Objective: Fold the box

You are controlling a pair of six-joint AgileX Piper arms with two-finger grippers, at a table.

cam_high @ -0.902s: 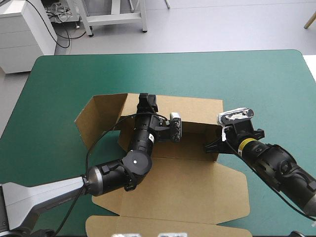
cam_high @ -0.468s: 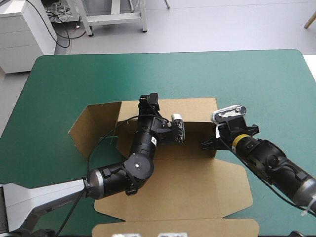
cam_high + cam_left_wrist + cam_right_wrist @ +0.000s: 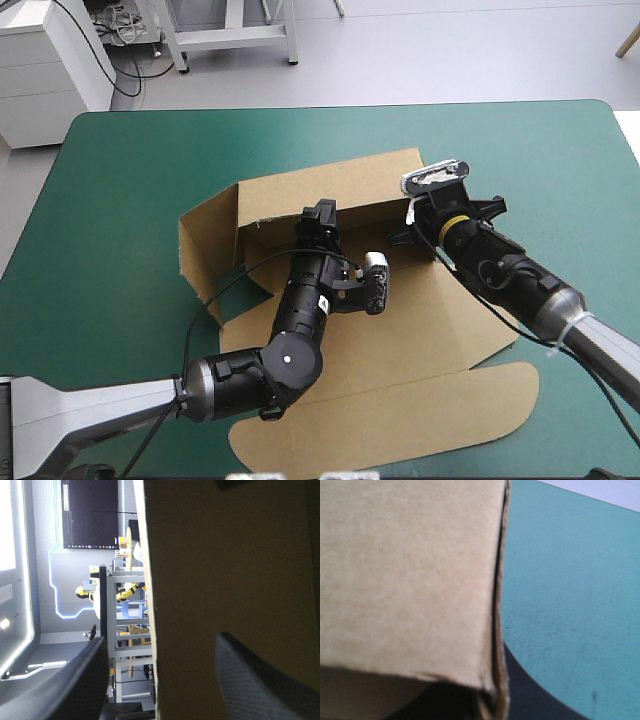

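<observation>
looking down from above, the high view shows the partly raised brown cardboard box near the middle of the teal-green table cover, turned at an angle, with its far wall and left end standing and its broad lid panel and rounded flaps flat toward the near edge. that view places the left gripper at the middle of the far wall and the right gripper at the wall's right corner, but the right gripper's tips are hidden under its wrist. the left wrist view adds what is missing there: the left gripper has its black fingers standing wide apart, gripping nothing, with the wall's upper edge running between them. the right wrist view gives only a blurred corner of the box very close up against the cover; whether the right gripper is spread or clamped i cannot tell.
</observation>
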